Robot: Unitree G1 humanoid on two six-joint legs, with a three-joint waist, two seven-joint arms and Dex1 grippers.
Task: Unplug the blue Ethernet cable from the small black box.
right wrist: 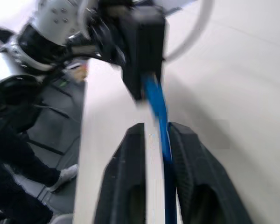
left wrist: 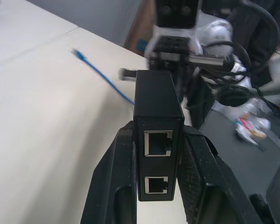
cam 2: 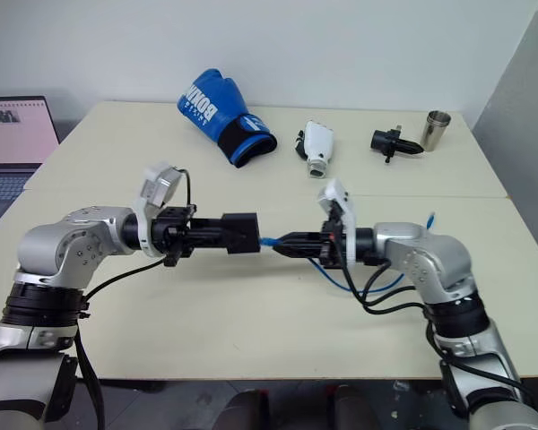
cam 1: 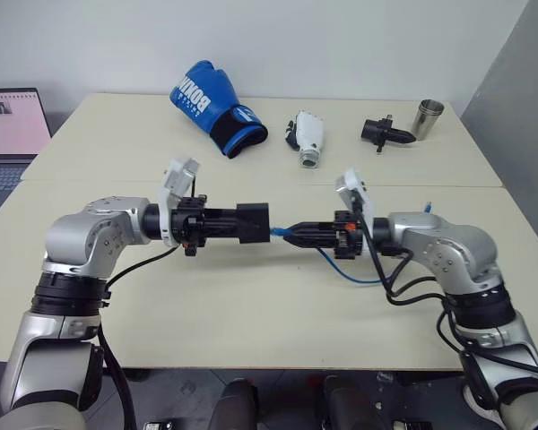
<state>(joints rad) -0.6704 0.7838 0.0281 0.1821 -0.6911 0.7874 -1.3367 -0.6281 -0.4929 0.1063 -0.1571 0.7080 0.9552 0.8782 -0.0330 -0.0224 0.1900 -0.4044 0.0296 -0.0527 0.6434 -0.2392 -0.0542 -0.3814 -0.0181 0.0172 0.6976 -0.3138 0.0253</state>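
Box (cam 1: 253,223): clenched in left fingers (left wrist: 112,186). Cable (right wrist: 155,100): lies between slightly parted right fingers (right wrist: 119,186); grip uncertain. Advice: re-clamp, pull straight.

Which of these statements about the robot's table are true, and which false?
1. The left end effector holds the small black box. True.
2. The boxing glove lies at the table's near edge. False: it lies at the far side.
3. The box end seen in the left wrist view has two empty ports. True.
4. The metal cup lies tipped over. False: it stands upright.
5. The blue Ethernet cable runs between the right end effector's fingers. True.
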